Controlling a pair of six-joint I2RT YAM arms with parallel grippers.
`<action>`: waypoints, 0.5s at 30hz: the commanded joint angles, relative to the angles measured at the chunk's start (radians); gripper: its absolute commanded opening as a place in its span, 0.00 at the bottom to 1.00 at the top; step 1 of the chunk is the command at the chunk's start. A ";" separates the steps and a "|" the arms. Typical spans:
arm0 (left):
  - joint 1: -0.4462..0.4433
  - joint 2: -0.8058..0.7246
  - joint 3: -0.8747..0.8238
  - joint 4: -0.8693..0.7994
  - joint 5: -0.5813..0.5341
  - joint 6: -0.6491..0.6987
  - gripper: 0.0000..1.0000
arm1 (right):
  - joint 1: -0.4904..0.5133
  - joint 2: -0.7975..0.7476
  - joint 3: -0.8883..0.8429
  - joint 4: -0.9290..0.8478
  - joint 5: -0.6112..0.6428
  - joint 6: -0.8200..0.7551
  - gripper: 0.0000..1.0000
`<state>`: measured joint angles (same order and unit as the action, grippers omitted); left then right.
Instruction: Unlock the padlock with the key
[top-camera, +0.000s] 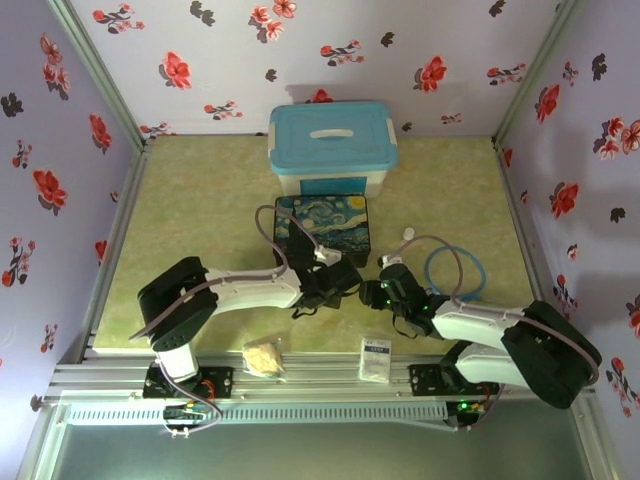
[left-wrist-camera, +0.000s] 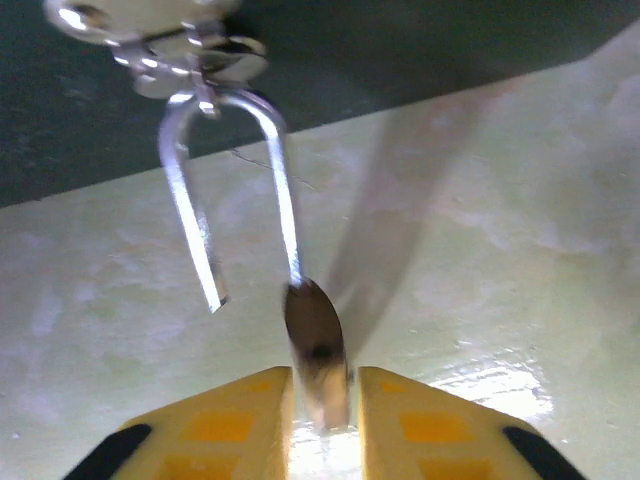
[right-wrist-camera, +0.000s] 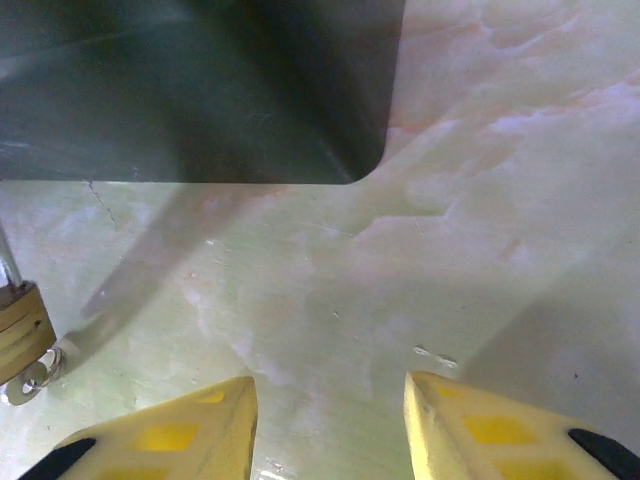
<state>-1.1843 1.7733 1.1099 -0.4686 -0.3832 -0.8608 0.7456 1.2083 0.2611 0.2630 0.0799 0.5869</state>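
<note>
My left gripper (left-wrist-camera: 322, 388) is slightly open at the bottom centre of its wrist view, with a narrow brownish metal piece showing between its fingers. I take this piece for the padlock (left-wrist-camera: 316, 340) seen edge on. Its shackle (left-wrist-camera: 283, 170) rises from there toward the upper left. One leg runs into the piece and the other ends free in the air. The bend hangs through a silver fitting (left-wrist-camera: 190, 50) at the top edge, against the dark box (left-wrist-camera: 420, 50).

My right gripper (right-wrist-camera: 330, 400) is released, its fingers spread over bare table (right-wrist-camera: 480, 200) with nothing between them. In that view the padlock (right-wrist-camera: 22, 328) sits at the left edge, well left of the fingers, with its brass body cut off by the frame. A small silver bit (right-wrist-camera: 30, 375) touches its lower end, and I cannot tell whether that is the key.

From above, both grippers meet just below the box at the frame's centre, where the padlock is too small to make out. The white packet (top-camera: 376, 358) at lower centre carries blue print too small to read.
</note>
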 joint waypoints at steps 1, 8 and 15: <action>-0.017 0.029 0.023 -0.035 -0.014 -0.007 0.26 | -0.009 0.011 0.002 0.016 0.020 -0.006 0.44; -0.017 0.052 0.034 -0.027 -0.013 0.003 0.25 | -0.011 -0.004 -0.002 0.020 0.021 -0.007 0.43; -0.003 -0.135 -0.094 0.102 -0.011 0.015 0.45 | -0.011 -0.044 -0.011 0.094 -0.094 -0.018 0.56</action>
<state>-1.1973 1.7496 1.0580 -0.4118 -0.3813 -0.8547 0.7391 1.1900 0.2588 0.2871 0.0452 0.5861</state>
